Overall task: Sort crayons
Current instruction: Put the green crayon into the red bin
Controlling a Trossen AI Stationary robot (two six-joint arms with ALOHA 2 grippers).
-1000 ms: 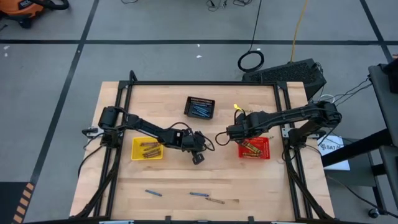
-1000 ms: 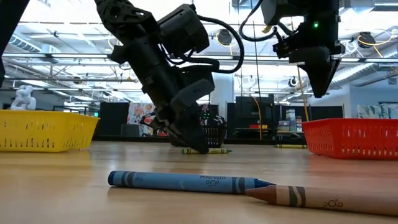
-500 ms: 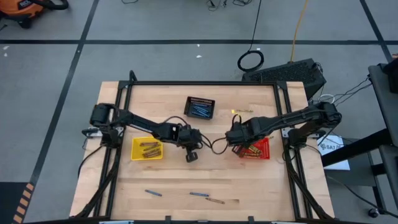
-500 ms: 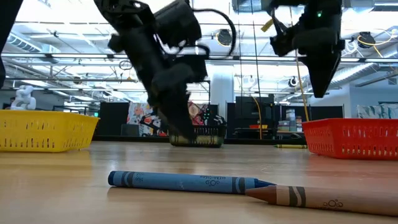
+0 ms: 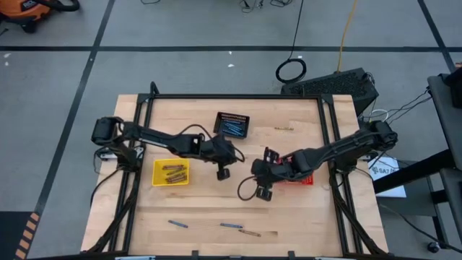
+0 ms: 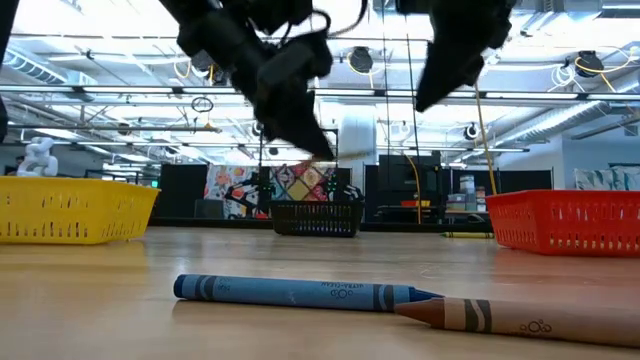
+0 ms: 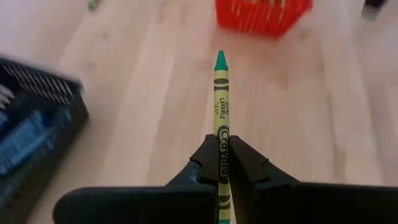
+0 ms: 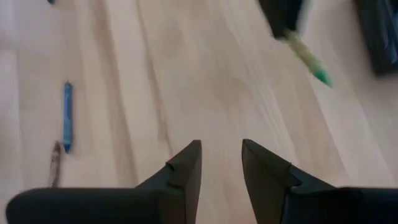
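Nearest the camera-side edge of the desk (image 5: pixel 289 217), three loose crayons lie well apart from every basket: a blue crayon (image 5: pixel 178 224), a second blue crayon (image 5: pixel 229 226) and a brown crayon (image 5: pixel 250 233) tip to tip with it. My right pincer (image 5: pixel 263 193) hovers toward the black basket (image 5: pixel 232 125) from them, fingers parted and gripping nothing. In its wrist view the blue and brown pair lie off to one side, long axes running roughly along the fingers' line. I judge this arm the nearer one for those strays.

Farther on, closer to the black basket, my left pincer (image 7: pixel 221 155) is clenched on a green crayon (image 7: pixel 221 106), held by its back end with the tip pointing straight ahead toward the red basket (image 7: pixel 261 15). The black basket sits just beside that pincer, blue crayons inside. Beyond it, one olive crayon (image 5: pixel 283 129) lies alone near the desk's far edge.
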